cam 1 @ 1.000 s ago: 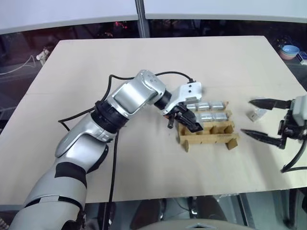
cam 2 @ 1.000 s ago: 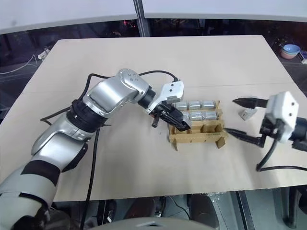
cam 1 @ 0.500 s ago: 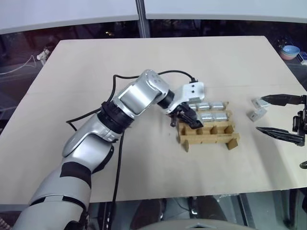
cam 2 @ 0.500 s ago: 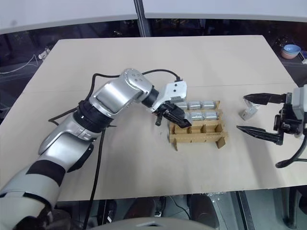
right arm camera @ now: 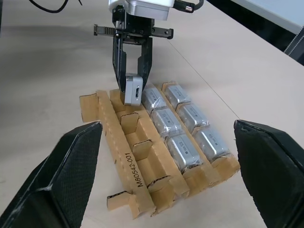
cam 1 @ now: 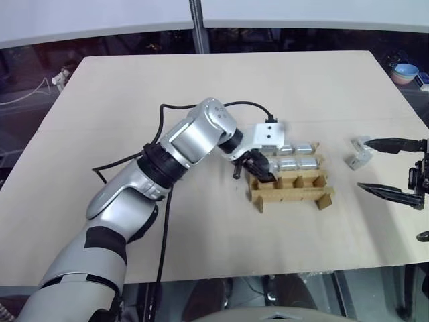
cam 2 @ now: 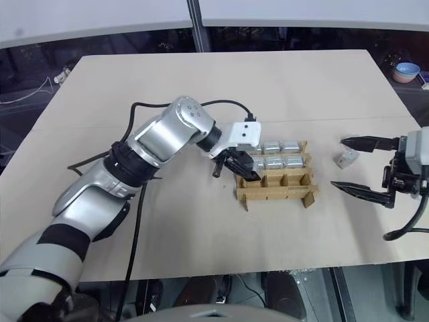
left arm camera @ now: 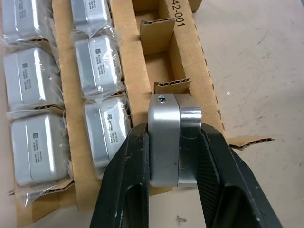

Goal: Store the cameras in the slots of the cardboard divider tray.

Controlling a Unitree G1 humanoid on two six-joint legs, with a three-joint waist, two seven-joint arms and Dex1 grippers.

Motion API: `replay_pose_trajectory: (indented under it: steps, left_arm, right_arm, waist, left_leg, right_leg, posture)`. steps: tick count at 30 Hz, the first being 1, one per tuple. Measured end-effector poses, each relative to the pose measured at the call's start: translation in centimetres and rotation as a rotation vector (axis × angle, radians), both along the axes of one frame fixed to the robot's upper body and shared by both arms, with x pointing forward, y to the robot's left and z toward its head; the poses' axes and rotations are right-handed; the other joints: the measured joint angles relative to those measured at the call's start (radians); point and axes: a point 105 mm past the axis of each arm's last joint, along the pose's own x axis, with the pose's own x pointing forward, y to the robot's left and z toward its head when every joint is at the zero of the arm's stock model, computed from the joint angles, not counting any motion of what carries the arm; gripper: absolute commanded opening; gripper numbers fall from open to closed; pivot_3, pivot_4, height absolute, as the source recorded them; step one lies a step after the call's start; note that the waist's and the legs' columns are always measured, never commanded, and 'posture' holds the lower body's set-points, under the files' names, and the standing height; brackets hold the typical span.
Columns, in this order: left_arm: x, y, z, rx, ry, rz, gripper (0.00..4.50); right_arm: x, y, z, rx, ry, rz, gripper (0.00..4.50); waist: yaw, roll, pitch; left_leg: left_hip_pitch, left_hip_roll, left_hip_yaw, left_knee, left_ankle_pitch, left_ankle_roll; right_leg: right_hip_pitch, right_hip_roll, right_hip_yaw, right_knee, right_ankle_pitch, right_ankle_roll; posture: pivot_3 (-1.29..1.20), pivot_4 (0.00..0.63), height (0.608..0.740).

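Note:
The cardboard divider tray [cam 1: 298,196] stands on the table right of centre. Its two far rows hold several plastic-wrapped silver cameras [left arm camera: 97,61], and the near row's slots [right arm camera: 142,149] are bare. My left gripper [cam 1: 263,173] is shut on a bare silver camera [left arm camera: 165,142], held upright with its lower edge at the mouth of the near row's left end slot. My right gripper [cam 1: 363,164] hangs open to the right of the tray, nothing between its fingers. Two more cameras lie loose on the table beside its far finger.
The pale wooden table [cam 1: 201,100] is wide and bare around the tray. A black cable [cam 1: 161,221] trails from my left arm across the table's near left. A blue bowl [cam 1: 405,71] sits off the table at the far right.
My left wrist has rolled, still holding the camera over the tray's near left corner. My right gripper has drawn slightly to the right, away from the tray, uncovering the loose cameras.

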Motion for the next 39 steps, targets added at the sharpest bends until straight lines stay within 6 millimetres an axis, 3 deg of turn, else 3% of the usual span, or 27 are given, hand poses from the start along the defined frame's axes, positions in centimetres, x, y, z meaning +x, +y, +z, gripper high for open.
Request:
replay_pose_trajectory:
  steps: [11, 14, 19, 20, 22, 25, 27, 29, 32, 34, 36, 39]
  left_arm:
    - [-0.3, -0.9, -0.3, 0.009, 0.03, 0.018, 0.73]
    - [-0.5, -0.5, -1.5, 0.039, 0.057, 0.034, 0.73]
    - [-0.6, -0.2, -1.6, 0.046, 0.045, 0.03, 0.73]
    - [-0.6, -0.1, -1.7, 0.048, 0.042, 0.032, 1.53]
    - [-0.6, -0.1, -2.0, 0.055, 0.049, 0.036, 2.08]
    - [-1.0, -0.7, -2.1, 0.032, 0.081, 0.041, 3.41]
    - [-1.4, -1.3, -1.8, -0.001, 0.119, 0.071, 3.41]
    - [-1.8, -1.8, -0.9, -0.047, 0.146, 0.09, 3.41]
    - [-2.6, -2.3, 3.8, -0.176, 0.122, 0.078, 3.41]
    - [-2.7, -2.3, 5.0, -0.215, 0.108, 0.077, 3.41]
    - [-3.0, -0.9, 6.9, -0.347, 0.083, 0.1, 3.41]
    - [-2.7, 0.9, 7.2, -0.518, 0.07, 0.151, 3.41]
  right_arm:
    - [0.1, -0.1, -0.3, 0.008, -0.005, -0.019, 4.41]
    - [0.0, -0.1, -0.3, 0.006, -0.004, -0.02, 4.41]
    - [0.0, -0.1, -0.4, 0.006, 0.0, -0.021, 4.41]
    - [0.0, -0.1, -0.5, 0.005, 0.001, -0.023, 4.5]
    - [0.0, -0.1, -0.5, 0.006, 0.002, -0.024, 4.5]
    - [0.0, -0.2, -0.6, 0.009, 0.004, -0.031, 4.5]
    - [0.0, 0.0, -0.5, 0.008, -0.001, -0.036, 4.5]
    - [0.0, 0.1, -0.5, 0.007, 0.0, -0.043, 4.5]
    - [0.7, -0.1, -0.6, 0.027, 0.006, -0.125, 4.5]
    - [1.0, -0.1, -0.6, 0.022, 0.0, -0.155, 4.5]
    - [1.9, -0.4, -0.8, 0.03, 0.011, -0.291, 4.5]
    - [2.7, -0.5, -2.1, -0.02, 0.071, -0.415, 4.5]
  waist:
    - [0.015, 0.0, 0.0]
    - [0.015, 0.0, 0.0]
    - [0.013, 0.0, 0.0]
    - [0.013, 0.0, 0.0]
    - [0.013, 0.0, -0.001]
    - [0.019, 0.0, -0.001]
    - [0.022, 0.0, 0.0]
    - [0.02, 0.0, 0.0]
    - [0.016, 0.0, 0.0]
    - [0.015, 0.001, 0.0]
    - [0.009, 0.003, -0.001]
    - [0.008, 0.006, -0.003]
  left_leg:
    - [0.001, 0.0, 0.0, 0.001, 0.0, 0.0]
    - [0.001, 0.0, -0.001, 0.001, 0.0, 0.0]
    - [0.001, 0.0, -0.001, 0.001, 0.0, 0.0]
    - [0.001, 0.0, -0.001, 0.001, 0.0, 0.0]
    - [0.001, 0.0, -0.001, 0.001, 0.0, 0.0]
    - [0.001, 0.0, -0.001, 0.003, 0.0, 0.0]
    - [-0.003, 0.0, -0.004, 0.009, -0.001, 0.002]
    - [-0.004, 0.0, -0.004, 0.01, -0.002, 0.003]
    - [-0.005, 0.0, -0.005, 0.01, -0.002, 0.003]
    - [-0.004, 0.0, -0.004, 0.01, -0.002, 0.003]
    - [-0.002, 0.001, -0.004, 0.009, -0.002, 0.002]
    - [-0.001, 0.001, -0.004, 0.009, -0.002, 0.002]
  right_leg:
    - [0.002, 0.0, -0.001, 0.0, 0.0, 0.0]
    - [0.002, 0.0, -0.001, 0.0, 0.0, 0.0]
    - [0.002, 0.0, -0.001, 0.0, 0.0, 0.0]
    - [0.002, 0.001, -0.001, 0.0, 0.0, 0.0]
    - [0.002, 0.001, -0.001, 0.0, 0.0, 0.0]
    - [0.002, 0.0, -0.002, 0.0, 0.0, 0.0]
    - [0.003, 0.0, -0.005, 0.001, 0.0, 0.0]
    - [0.003, 0.0, -0.005, 0.001, 0.0, 0.0]
    - [0.002, -0.001, -0.006, 0.001, 0.0, 0.0]
    - [0.002, 0.0, -0.005, 0.001, 0.0, 0.0]
    - [0.002, 0.0, -0.003, 0.002, 0.0, 0.0]
    - [0.002, 0.0, -0.001, 0.002, 0.0, 0.0]
  posture:
    - [0.0, 0.15, 0.74]
    - [0.0, 0.15, 0.74]
    - [0.0, 0.15, 0.74]
    - [0.0, 0.15, 0.74]
    - [0.0, 0.15, 0.74]
    - [0.0, 0.15, 0.74]
    - [0.0, 0.15, 0.74]
    - [0.0, 0.15, 0.74]
    - [0.0, 0.15, 0.74]
    - [0.0, 0.15, 0.74]
    - [0.0, 0.15, 0.74]
    - [0.0, 0.15, 0.74]
